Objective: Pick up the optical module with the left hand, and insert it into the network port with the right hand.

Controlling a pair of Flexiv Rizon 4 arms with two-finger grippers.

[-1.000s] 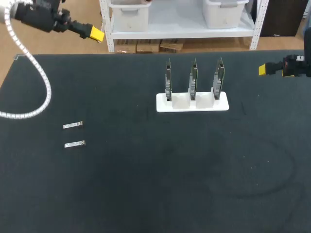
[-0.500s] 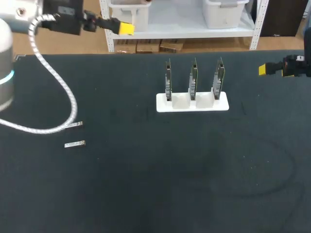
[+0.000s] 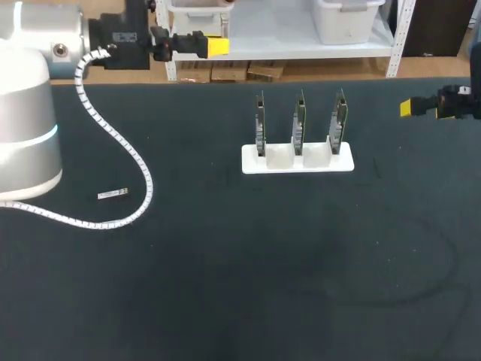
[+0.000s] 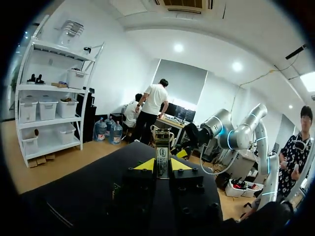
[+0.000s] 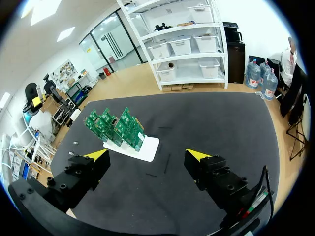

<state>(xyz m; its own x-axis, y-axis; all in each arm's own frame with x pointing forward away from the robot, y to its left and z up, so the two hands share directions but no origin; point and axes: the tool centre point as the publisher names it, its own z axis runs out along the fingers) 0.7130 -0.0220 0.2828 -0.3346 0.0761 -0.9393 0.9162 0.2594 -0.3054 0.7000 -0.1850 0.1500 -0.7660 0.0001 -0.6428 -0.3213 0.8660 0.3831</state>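
While the left end effector point(image 3: 216, 47) hangs above the surface's point(image 3: 301, 271) far edge, left of the middle, its yellow tips pinch a module point(image 4: 161, 158) from both sides, its label showing. One loose module point(image 3: 113, 194) lies flat near the left edge, just beside the loop of white cable point(image 3: 120, 143) that trails from the left arm across that side. Toward the far middle a white base point(image 3: 297, 160) holds three green boards point(image 3: 299, 120) upright in a row, well apart from both arms. At the right edge the right end effector point(image 3: 412, 108) hovers level with the boards, its fingers spread wide. A broad stretch of dark surface runs from the base to the near edge, and wide gaps separate the boards from either end effector.
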